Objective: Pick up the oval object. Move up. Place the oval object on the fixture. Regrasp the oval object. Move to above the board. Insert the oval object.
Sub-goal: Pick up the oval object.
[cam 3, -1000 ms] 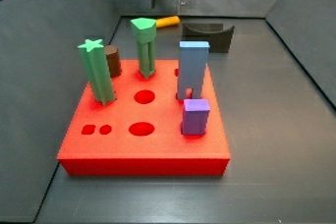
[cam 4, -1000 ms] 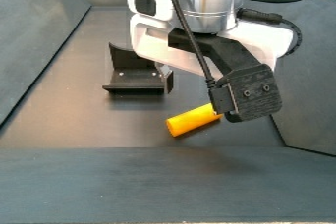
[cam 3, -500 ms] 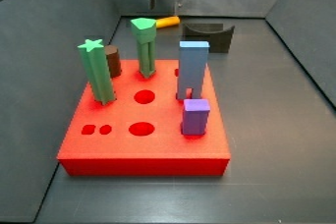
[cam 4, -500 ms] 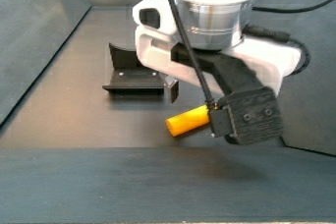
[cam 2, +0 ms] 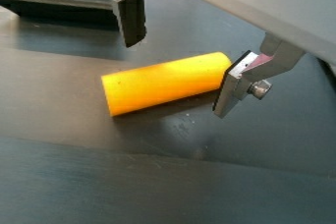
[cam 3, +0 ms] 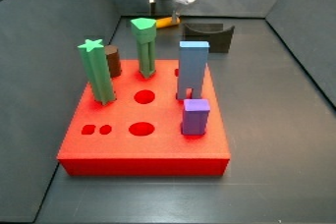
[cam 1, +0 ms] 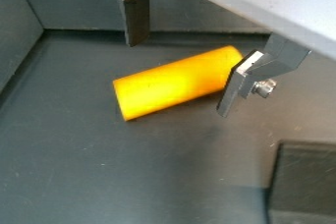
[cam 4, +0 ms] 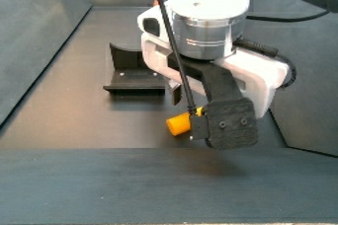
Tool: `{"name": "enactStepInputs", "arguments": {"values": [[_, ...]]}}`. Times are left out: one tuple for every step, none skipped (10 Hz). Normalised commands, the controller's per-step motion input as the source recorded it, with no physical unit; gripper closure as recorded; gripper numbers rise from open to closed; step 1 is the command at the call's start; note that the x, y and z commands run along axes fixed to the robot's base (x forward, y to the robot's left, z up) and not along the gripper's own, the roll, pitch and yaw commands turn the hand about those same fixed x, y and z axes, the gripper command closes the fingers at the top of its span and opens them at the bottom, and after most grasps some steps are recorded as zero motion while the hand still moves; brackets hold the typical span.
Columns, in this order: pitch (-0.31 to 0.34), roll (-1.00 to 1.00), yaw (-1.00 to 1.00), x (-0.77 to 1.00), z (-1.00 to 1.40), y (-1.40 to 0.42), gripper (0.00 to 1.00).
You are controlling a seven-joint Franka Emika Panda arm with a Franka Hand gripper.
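The gripper (cam 1: pixel 184 56) is low over the floor, right at the oval object (cam 1: pixel 178 82). Its jaws are open, one finger (cam 1: pixel 136 17) on each side of the peg, and they do not touch it yet. The oval object lies flat on the dark floor, near the fixture (cam 4: pixel 136 71) and on the far side of it from the board (cam 3: pixel 144 130). In a side view, only the peg's end (cam 4: pixel 180 123) shows under the arm.

What could go wrong? The peg is round and smooth and it lies a bit crooked between the fingers. If the jaws close like this, one plate may push the peg first and roll or turn it. Then the grip could be off to one end, and the peg might tip or slip when it goes up. A bad grip here would also make it hard to set the peg in the fixture.

The fixture is empty. The board holds a green star peg (cam 3: pixel 94 69), another green peg (cam 3: pixel 143 47) and a blue and a purple peg. Some holes in the board are open.
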Motion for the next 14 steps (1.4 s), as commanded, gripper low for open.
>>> {"name": "enactStepInputs", "arguments": {"values": [[-0.307, -0.35, -0.24, 0.00, -0.25, 0.00, 0.00], [-0.314, -0.37, -0.25, 0.00, -0.23, 0.00, 0.00], [-0.321, -0.39, -0.25, 0.00, -0.19, 0.00, 0.00], [-0.360, -0.46, -0.27, 0.00, -0.05, 0.00, 0.00], [-0.446, -0.50, -0.33, 0.00, 0.03, 0.01, 0.00], [-0.479, -0.50, -0.40, 0.00, 0.00, 0.08, 0.00], [-0.404, -0.15, -0.37, -0.19, -0.36, 0.00, 0.00], [-0.341, 0.01, -0.24, -0.14, -0.54, -0.05, 0.00], [-0.409, 0.00, -0.11, -0.13, -0.43, -0.06, 0.00], [-0.379, -0.02, -0.03, -0.07, -0.30, -0.05, 0.00], [-0.267, -0.04, -0.05, 0.00, -0.24, -0.01, 0.00], [-0.129, -0.03, 0.00, 0.00, -0.09, 0.00, 0.00], [-0.013, 0.00, 0.00, 0.00, -0.03, 0.00, 0.00], [0.000, 0.00, 0.00, 0.00, 0.00, 0.00, 0.00]]}}
